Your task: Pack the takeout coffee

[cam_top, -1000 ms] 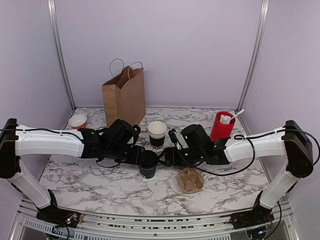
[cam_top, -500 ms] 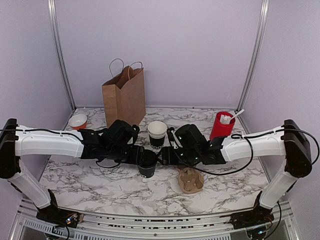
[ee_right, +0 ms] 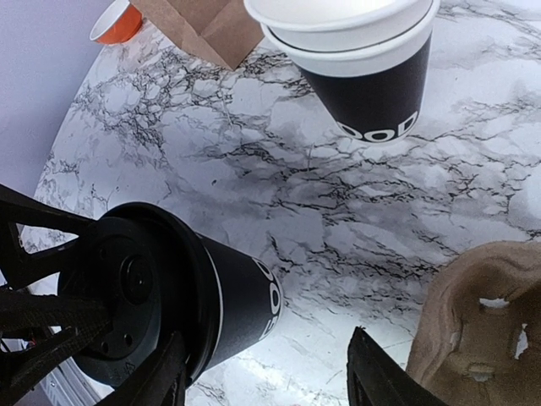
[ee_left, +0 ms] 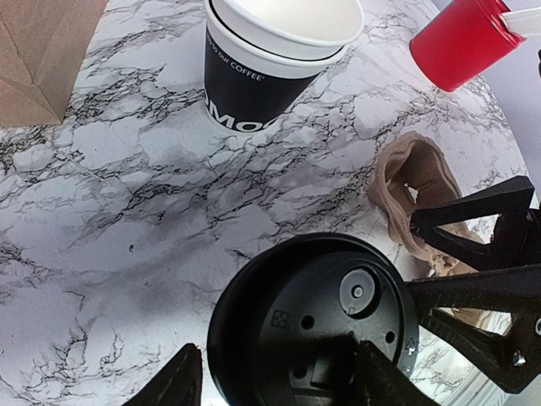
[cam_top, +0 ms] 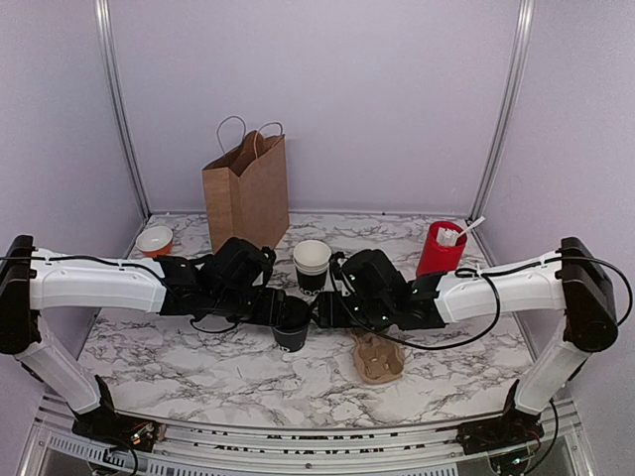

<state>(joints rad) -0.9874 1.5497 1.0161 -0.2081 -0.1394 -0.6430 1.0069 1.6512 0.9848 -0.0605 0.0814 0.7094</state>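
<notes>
The takeout coffee [cam_top: 292, 332], a small black cup with a black lid [ee_left: 313, 321], stands on the marble table between both arms. My left gripper [cam_top: 284, 309] reaches in from the left. Its fingers sit on either side of the lid rim [ee_left: 279, 355], one lapping over the lid, part open. From the right, my right gripper [cam_top: 322, 309] is level with the cup and stands open. In the right wrist view [ee_right: 266, 338] its left finger lies against the lid edge and the white-lettered cup wall [ee_right: 241, 300]. Its other finger is well clear.
A cardboard cup carrier [cam_top: 378, 357] lies just right of the cup. A stack of white-rimmed black cups [cam_top: 312, 264] stands behind it. The brown paper bag [cam_top: 246, 193] is at the back left. A red cup with sticks [cam_top: 440, 253] is at the back right, an orange bowl [cam_top: 155, 240] far left.
My right gripper has only turned a little beside the cup. The left arm and the cup have hardly moved.
</notes>
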